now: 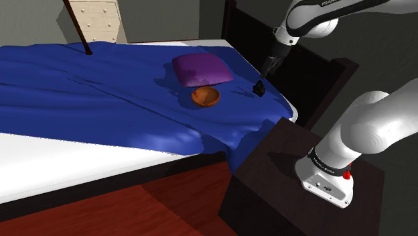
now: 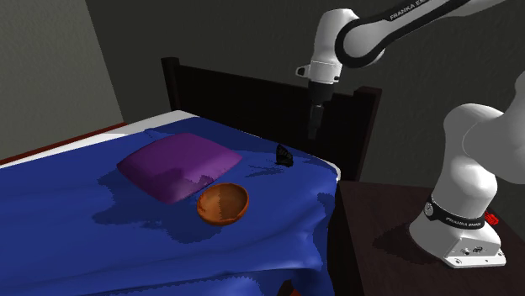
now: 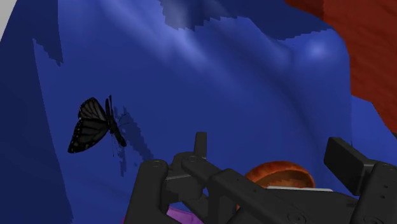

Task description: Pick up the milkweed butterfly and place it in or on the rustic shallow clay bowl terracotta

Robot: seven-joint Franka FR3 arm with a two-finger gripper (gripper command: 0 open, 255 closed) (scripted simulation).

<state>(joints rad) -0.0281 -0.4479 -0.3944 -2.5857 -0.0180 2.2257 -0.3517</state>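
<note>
Your orange-brown bowl (image 2: 220,214) is empty. It sits on the bed's blue blanket (image 2: 76,227), farther from the tool (image 2: 313,128) than the butterfly (image 2: 283,155), just beside the purple pillow (image 2: 172,164). The black butterfly stands wings-up on the blanket, near the tool and below it, not touching it and outside the bowl. Tool fingers are spread with nothing between them. Readable text: "FRANKA" on the arm (image 2: 404,17); you can't make out the remaining letters.

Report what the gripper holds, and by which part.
Nothing is held. The gripper hangs above the black butterfly, apart from it; the butterfly rests on the blue blanket.
</note>
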